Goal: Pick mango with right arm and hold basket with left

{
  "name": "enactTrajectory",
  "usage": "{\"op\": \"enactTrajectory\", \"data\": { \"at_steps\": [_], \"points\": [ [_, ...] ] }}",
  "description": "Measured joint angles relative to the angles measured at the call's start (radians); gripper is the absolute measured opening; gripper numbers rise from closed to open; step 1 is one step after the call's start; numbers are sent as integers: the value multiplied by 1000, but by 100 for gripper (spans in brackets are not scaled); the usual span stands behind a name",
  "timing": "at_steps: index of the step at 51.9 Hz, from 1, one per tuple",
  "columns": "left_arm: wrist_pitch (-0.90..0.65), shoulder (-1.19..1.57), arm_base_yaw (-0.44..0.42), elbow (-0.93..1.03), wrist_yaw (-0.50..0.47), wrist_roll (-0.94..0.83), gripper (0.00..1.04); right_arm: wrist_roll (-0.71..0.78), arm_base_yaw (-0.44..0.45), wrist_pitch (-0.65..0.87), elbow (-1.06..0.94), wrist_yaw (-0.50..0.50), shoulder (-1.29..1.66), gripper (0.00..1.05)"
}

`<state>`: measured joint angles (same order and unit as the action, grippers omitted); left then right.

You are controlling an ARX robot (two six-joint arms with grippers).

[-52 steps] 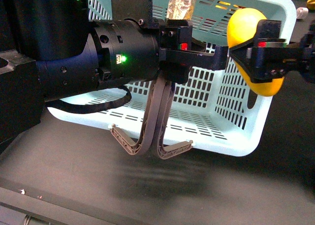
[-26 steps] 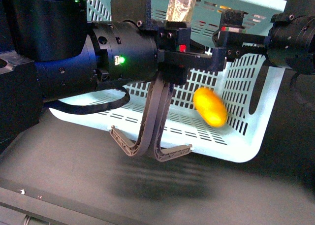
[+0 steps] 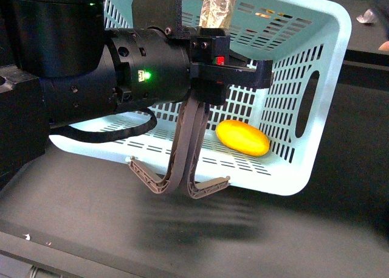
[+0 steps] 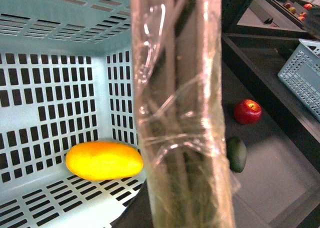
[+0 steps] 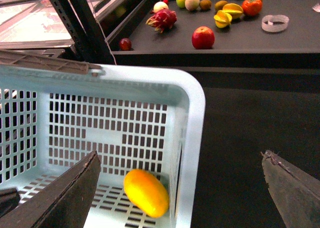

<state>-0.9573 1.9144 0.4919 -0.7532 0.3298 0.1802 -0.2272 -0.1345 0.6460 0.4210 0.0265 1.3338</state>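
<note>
The yellow-orange mango [image 3: 242, 137] lies loose on the floor of the pale turquoise basket [image 3: 285, 101], near its right wall. My left gripper [image 3: 209, 44] is shut on the basket's taped handle [image 3: 217, 4], which holds the basket tilted above the table. In the left wrist view that handle [image 4: 182, 113] fills the middle, with the mango [image 4: 104, 160] beside it inside the basket [image 4: 50, 88]. My right gripper [image 5: 180, 155] hangs open above the basket's rim [image 5: 192, 133], and the mango [image 5: 146, 192] lies below it. The right gripper is out of the front view.
My left gripper's two grey-brown fingers [image 3: 182, 162] hang down over the basket's front. Beyond the basket a red apple [image 4: 247, 111] and a dark green fruit [image 4: 236, 154] lie on the dark table, and a blue-grey basket [image 4: 305, 73] stands further off. A shelf holds an apple [image 5: 203, 37], a dragon fruit [image 5: 162, 19] and other fruit.
A second ago the right gripper held the mango by the basket's right rim. It let go; the mango fell and now lies on the basket floor. The right gripper has left the front view.
</note>
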Motion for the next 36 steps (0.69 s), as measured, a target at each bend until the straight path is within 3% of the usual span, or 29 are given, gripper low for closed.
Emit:
{"op": "enactTrajectory", "data": {
  "at_steps": [21, 32, 36],
  "points": [
    [0, 0, 1, 0, 8, 0, 8, -118, 60, -462, -246, -94, -732, 97],
    [0, 0, 1, 0, 4, 0, 8, -119, 60, -466, -247, -96, -772, 97],
    [0, 0, 0, 0, 4, 1, 8, -29, 103, -311, -299, -33, -779, 86]
  ]
}}
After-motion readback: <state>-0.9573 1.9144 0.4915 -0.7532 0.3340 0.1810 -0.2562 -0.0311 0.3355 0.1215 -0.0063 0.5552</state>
